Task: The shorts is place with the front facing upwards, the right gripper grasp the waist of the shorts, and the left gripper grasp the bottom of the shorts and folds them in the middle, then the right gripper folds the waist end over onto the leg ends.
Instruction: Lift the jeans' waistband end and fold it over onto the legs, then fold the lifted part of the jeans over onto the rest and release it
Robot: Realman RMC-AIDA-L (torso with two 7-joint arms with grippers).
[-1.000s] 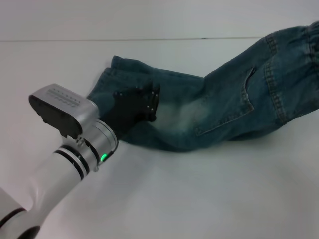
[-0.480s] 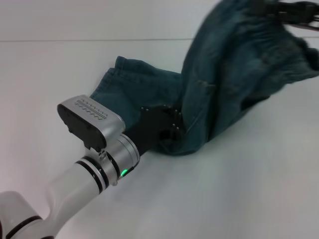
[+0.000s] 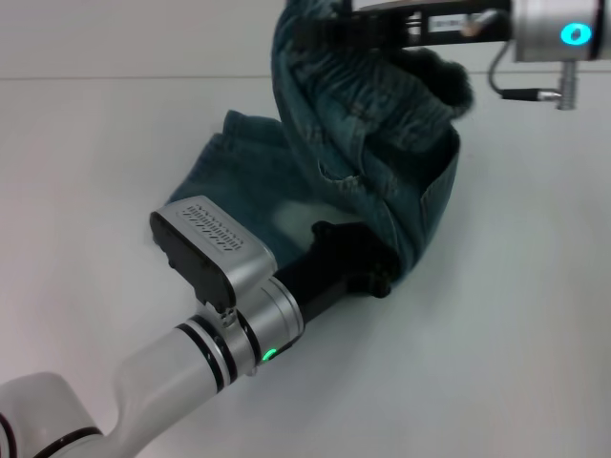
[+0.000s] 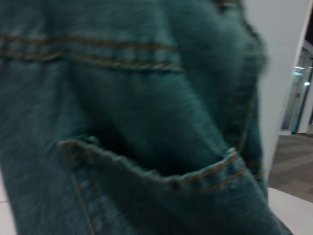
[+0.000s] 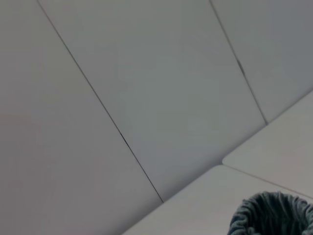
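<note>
Blue-green denim shorts [image 3: 382,162], waist lifted.

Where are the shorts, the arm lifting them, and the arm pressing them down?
the shorts [image 3: 372,162]: head view, on the lifted denim fold.
the right gripper [image 3: 329,31]: head view, at its tip in the waistband.
the left gripper [image 3: 368,272]: head view, black end against the fabric.

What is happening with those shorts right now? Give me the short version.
The robot is folding denim shorts on a white table. The right gripper has the waist of the shorts lifted high and swung toward the robot's left, over the leg ends lying flat. The left gripper sits low against the fabric at the fold. The waist has not been laid down.
</note>
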